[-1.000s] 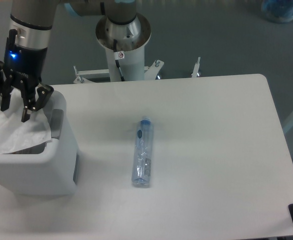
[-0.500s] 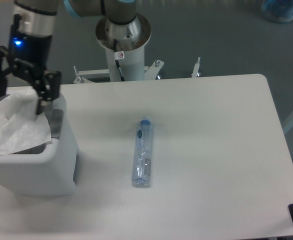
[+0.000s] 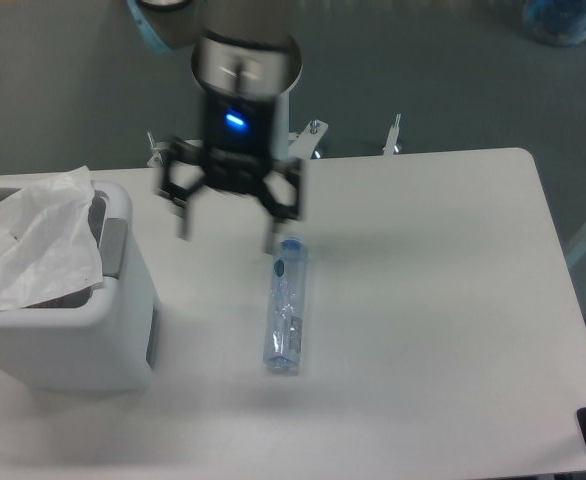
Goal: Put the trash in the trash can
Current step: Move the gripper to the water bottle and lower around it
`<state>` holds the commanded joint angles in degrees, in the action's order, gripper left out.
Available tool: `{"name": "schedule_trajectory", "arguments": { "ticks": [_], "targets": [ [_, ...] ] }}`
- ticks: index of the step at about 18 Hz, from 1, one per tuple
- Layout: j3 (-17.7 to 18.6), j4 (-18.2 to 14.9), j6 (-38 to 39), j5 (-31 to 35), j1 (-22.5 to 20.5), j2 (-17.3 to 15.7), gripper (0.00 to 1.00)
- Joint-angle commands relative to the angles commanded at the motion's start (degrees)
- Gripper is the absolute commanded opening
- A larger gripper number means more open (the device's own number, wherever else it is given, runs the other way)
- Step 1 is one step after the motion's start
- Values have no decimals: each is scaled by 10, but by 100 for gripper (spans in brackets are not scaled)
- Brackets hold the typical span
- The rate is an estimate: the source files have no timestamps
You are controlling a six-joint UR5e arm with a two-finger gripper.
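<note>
So the gripper (image 3: pixel 227 224) is hanging above the table (image 3: pixel 433 300) well up from the bottle's capped end, a bit blurry, with a blue light glowing on its body. Its two fingers (image 3: pixel 185 210) are spread wide apart and there's nothing between them.

The bottle (image 3: pixel 284 304) is lying flat near the middle of the table, blue cap pointing toward the far edge, clear body running toward the near edge. The right-hand finger sits much higher than the cap and isn't touching it.

Over on the left side of the table is the trash can (image 3: pixel 83 340), white and boxy with a grey panel on the side facing the bottle. The plastic bag (image 3: pixel 33 250) is in the top of it, all crinkled and poking up over the rim. Bottle and bin are well apart.
</note>
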<state>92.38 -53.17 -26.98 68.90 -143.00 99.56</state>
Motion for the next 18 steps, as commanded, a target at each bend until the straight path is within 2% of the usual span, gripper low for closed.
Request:
{"name": "schedule_trajectory", "arguments": {
  "ticks": [2,9,12,18],
  "targets": [
    [-9,0,-6,6,-7,26,100],
    [-44,-1,-31,60,3,153,100],
    [-39,-15,-33,91,23,173,100],
    [-39,-97,-48,116,44,190,100]
  ]
}}
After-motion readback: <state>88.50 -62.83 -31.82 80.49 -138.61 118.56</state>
